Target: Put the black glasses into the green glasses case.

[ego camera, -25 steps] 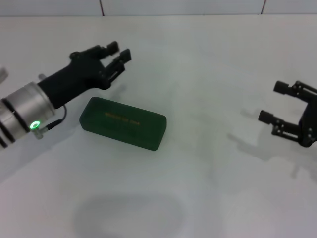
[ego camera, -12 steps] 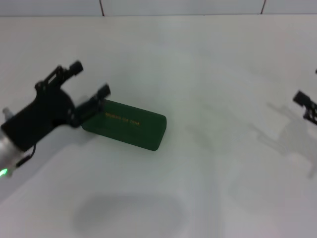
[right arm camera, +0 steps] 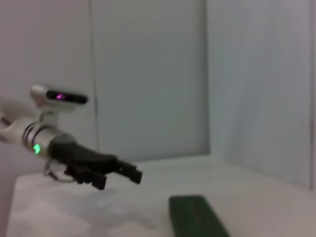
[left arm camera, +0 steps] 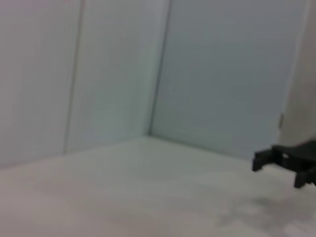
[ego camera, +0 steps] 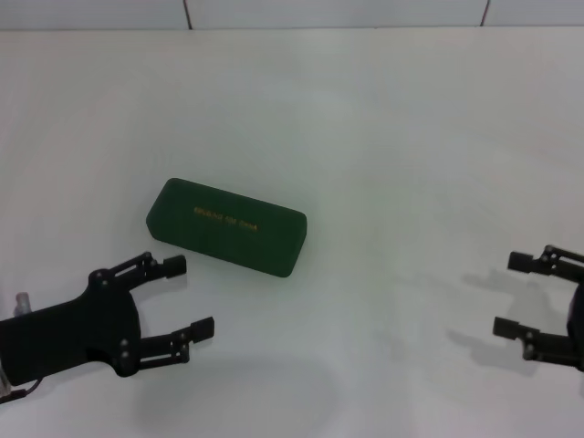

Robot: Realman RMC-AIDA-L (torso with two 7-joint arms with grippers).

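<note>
The dark green rectangular hard glasses case [ego camera: 226, 226] is lying closed on the white table [ego camera: 392, 137], long axis running left-right, slightly diagonal. Left gripper [ego camera: 180, 298] and right gripper [ego camera: 513, 296] are hovering apart, spread wide, empty.

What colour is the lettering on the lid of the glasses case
Gold, on the dark green glasses case, which lies shut. It shows best in the head view.

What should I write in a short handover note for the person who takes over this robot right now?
Left gripper: open, empty, near the table's front left, apart from the case.
Right gripper: open, empty, at the front right.
Green glasses case: closed, flat on the white table, gold lettering facing up.
Black glasses: not visible in any view.
Done: cannot be confirmed with the lid shut.
Left: check that the glasses are inside.
</note>
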